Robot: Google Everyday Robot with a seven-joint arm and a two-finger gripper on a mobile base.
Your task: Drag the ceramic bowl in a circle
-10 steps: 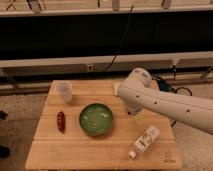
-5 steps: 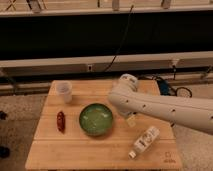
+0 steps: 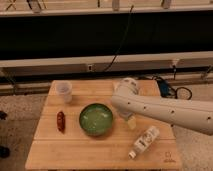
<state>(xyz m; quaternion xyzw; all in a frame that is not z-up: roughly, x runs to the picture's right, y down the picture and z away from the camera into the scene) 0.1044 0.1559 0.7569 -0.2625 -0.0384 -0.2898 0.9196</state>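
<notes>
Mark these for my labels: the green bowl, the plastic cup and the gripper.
green bowl (image 3: 96,119): camera view, on its pale inside.
plastic cup (image 3: 64,91): camera view, on its side wall.
gripper (image 3: 131,121): camera view, on its tip, just right of the green bowl.

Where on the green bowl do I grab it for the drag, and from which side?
Take the bowl by the rim on the picture's right, coming down from above. It sits upright and open, likely too wide to span, and the gripper hangs just beside that edge.
</notes>
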